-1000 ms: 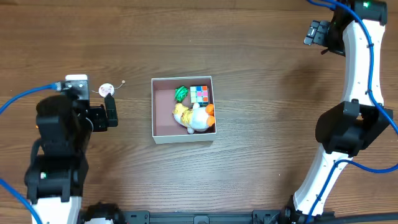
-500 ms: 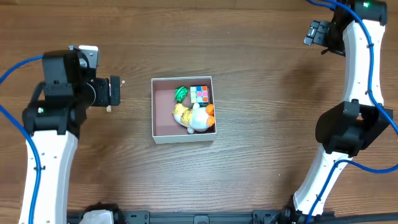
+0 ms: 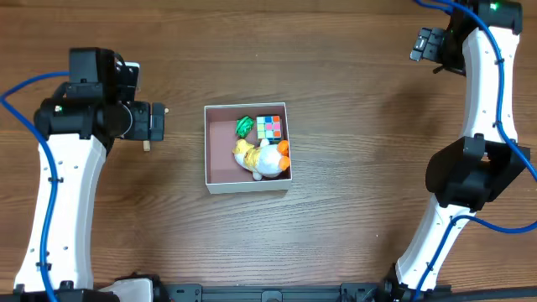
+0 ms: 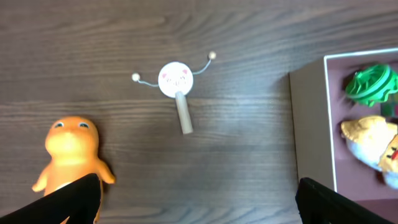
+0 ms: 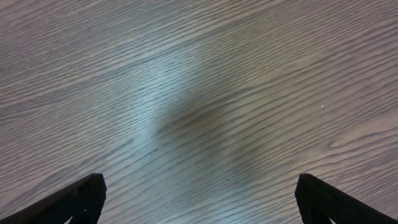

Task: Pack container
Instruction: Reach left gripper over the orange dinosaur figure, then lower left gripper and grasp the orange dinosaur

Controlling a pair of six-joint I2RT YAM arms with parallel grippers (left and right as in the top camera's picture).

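Both arms are built the same way: long white plastic shells are used for the links, with chunky black housings at the joints. Blue cables (image 3: 17,96) are looped along the left arm (image 3: 65,201) and the right arm (image 3: 485,84), tied down at a few spots. A small green light (image 3: 495,7) is seen on the right arm's top joint. The left gripper (image 3: 155,124) and right gripper (image 3: 426,44) are done all in black. In the wrist cameras only dark wedge-shaped fingertips (image 4: 78,202) are caught, down in the bottom corners.

Even, soft overhead light, sharp frames; pale glare streaks the table (image 5: 155,118) under the right wrist.
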